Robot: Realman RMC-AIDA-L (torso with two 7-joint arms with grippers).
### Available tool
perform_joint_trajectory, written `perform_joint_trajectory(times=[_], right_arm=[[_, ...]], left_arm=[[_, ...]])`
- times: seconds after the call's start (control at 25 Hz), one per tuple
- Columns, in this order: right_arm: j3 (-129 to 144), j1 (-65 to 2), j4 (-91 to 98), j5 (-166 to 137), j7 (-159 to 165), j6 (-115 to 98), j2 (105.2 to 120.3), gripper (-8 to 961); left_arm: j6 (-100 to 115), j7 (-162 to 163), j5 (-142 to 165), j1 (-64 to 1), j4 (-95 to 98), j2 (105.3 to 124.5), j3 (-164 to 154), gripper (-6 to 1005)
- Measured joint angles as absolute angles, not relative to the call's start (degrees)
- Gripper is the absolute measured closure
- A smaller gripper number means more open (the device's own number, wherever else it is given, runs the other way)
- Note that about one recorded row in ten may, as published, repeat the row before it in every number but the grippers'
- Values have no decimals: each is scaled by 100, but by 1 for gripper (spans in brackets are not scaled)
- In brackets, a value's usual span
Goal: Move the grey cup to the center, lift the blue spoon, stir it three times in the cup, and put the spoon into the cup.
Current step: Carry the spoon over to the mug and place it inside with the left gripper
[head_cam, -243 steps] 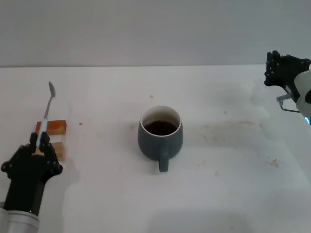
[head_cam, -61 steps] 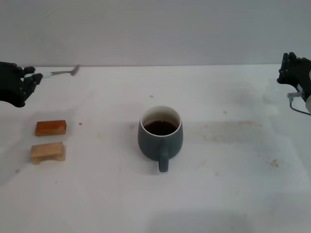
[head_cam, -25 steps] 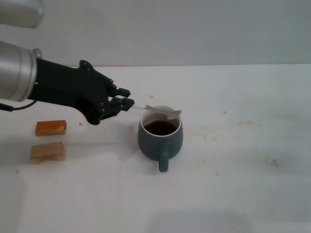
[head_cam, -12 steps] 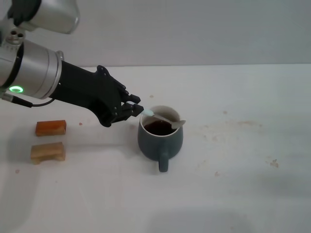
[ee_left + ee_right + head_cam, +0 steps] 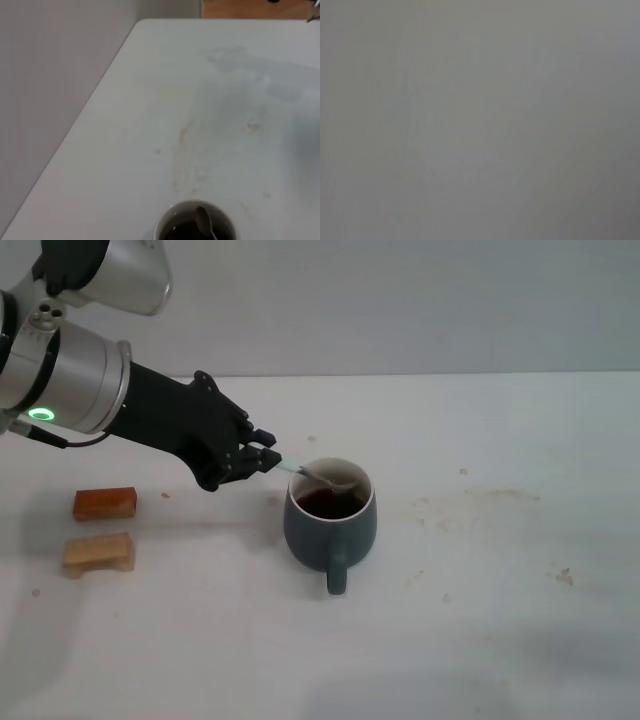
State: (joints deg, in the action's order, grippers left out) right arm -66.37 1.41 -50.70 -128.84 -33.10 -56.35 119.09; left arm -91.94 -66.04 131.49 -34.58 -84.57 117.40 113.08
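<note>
The grey cup (image 5: 331, 521) stands at the middle of the white table, handle toward me, dark brown liquid inside. My left gripper (image 5: 266, 459) is shut on the pale-blue handle of the blue spoon (image 5: 312, 476), just left of the cup's rim. The spoon slants down and its metal bowl is inside the cup, over the liquid. The left wrist view shows the cup's opening (image 5: 195, 231) with the spoon's bowl (image 5: 203, 220) in it. My right gripper is out of view; its wrist view shows only plain grey.
Two small wooden blocks lie at the left of the table, an orange-brown one (image 5: 104, 503) and a paler one (image 5: 98, 552) nearer me. Faint brown stains (image 5: 480, 502) mark the table right of the cup. A grey wall stands behind the table.
My left arm carried the spoon from the far left to the cup. In the last half second the spoon's bowl dropped from across the rim down into the cup. The right arm left the view.
</note>
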Motion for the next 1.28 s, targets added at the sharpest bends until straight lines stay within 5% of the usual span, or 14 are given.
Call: perform_joint_trajectory(times=[1.28], right_arm=[[-6399,150,-5387,-12726,-3735,-5616,11912,879]], left_arm=[[-9192,-7249,13110,-3656,-7706,11777,11442,793]])
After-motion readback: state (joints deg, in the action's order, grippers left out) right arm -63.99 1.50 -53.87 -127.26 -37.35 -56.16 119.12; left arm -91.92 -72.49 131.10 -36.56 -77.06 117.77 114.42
